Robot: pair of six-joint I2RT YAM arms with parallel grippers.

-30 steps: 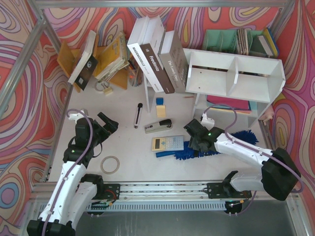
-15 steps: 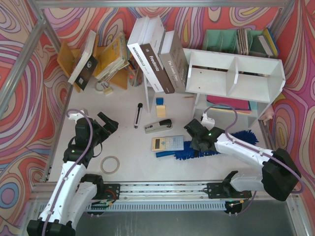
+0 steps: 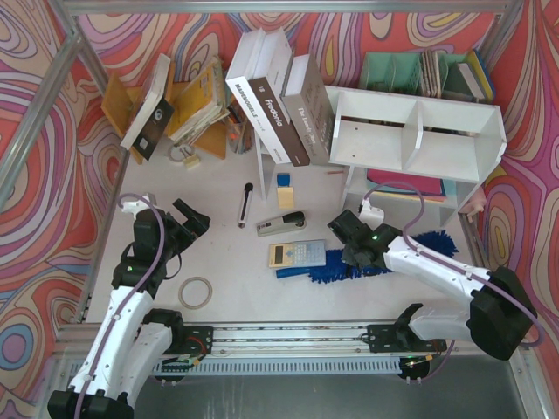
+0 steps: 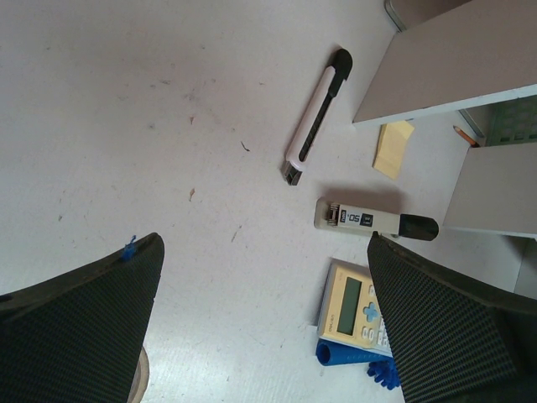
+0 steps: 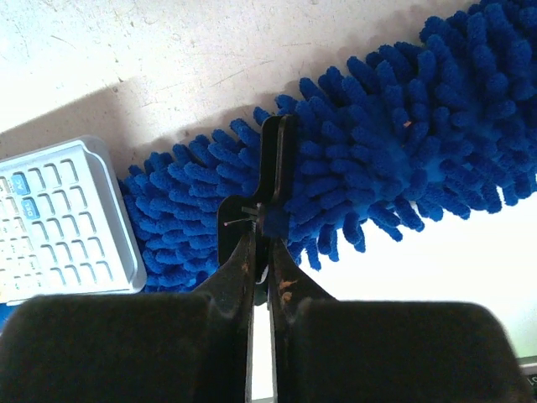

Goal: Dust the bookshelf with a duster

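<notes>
Right now your right pincer [image 5: 275, 138] is squeezed shut. Its two fingers are pressed flat together, with only a thin crack between them. The tips poke into the fluffy blue head of the duster [image 5: 403, 143]. You cannot tell if any blue noodles are caught between the fingers.

The duster lies flat on the counter [image 3: 218, 257], close to the near edge on the right side. Its handle end points toward the middle and its fluffy end points toward the right edge. A pale calculator [image 3: 297, 254] sits right up against the fluff, by the handle end. A grey stapler [image 3: 281, 223] lies a bit farther back. A long black and white pen-like thing [image 3: 246, 204] lies past that, nearer the middle of the counter.

The bookshelf [image 3: 419, 131] stands at the far right corner. It is white, with two open boxes split by a wall in the middle. The duster lies on the counter in front of it, not on it.

Your left pincer [image 4: 264, 243] is open wide, with nothing between its fingers. It hangs over bare counter by the left edge. A ring of tape [image 3: 196, 292] lies close to it, toward the near edge.
</notes>
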